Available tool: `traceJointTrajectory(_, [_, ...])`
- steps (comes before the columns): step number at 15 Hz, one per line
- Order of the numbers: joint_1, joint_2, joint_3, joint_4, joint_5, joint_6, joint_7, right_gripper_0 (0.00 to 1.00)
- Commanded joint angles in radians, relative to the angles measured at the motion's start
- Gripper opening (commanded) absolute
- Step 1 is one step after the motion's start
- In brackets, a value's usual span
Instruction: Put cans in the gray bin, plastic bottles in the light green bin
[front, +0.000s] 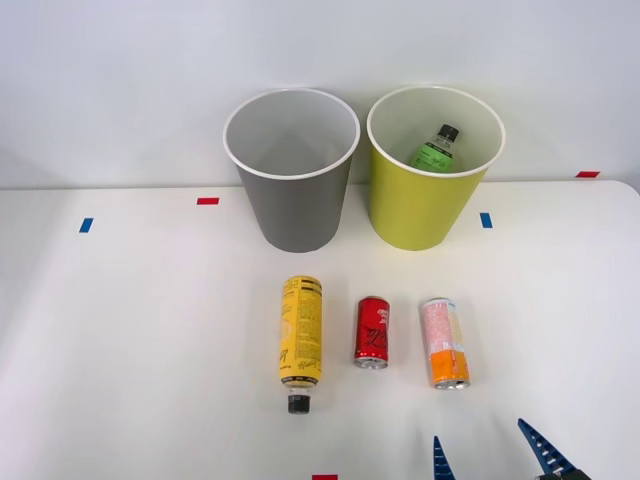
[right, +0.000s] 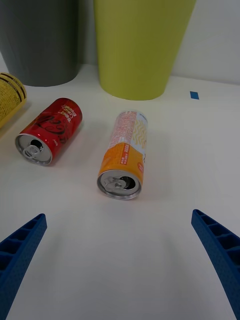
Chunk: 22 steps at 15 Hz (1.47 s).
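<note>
Light green bin (front: 415, 215) holds green bottle (front: 436, 150); gray bin (front: 295, 210) empty.

White table (front: 120, 330) with small blue and red tape marks (front: 208, 201), against a plain pale wall (front: 120, 80).

right gripper (front: 493, 452): i see it low over the near edge of the table, toward the near right corner. two blue ribbed fingers (front: 441, 460), spread wide apart, nothing between them. tips point away from me toward the far edge, the right finger reaching slightly further than the left. in the wrist view the gripper (right: 119, 221) has one finger (right: 22, 250) at each bottom corner, each tapering to a narrow tip, ribbing visible on the inner faces, bare table between them. neither finger touches anything. wrist and arm: cannot tell the pose.
</note>
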Motion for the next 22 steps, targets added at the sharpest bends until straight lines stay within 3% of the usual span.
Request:
traceJointTrajectory(1, [0.000,0.000,0.000,0.000,0.000,0.000,0.000,1.00])
traceJointTrajectory(22, [0.000,0.000,0.000,0.000,0.000,0.000,0.000,1.00])
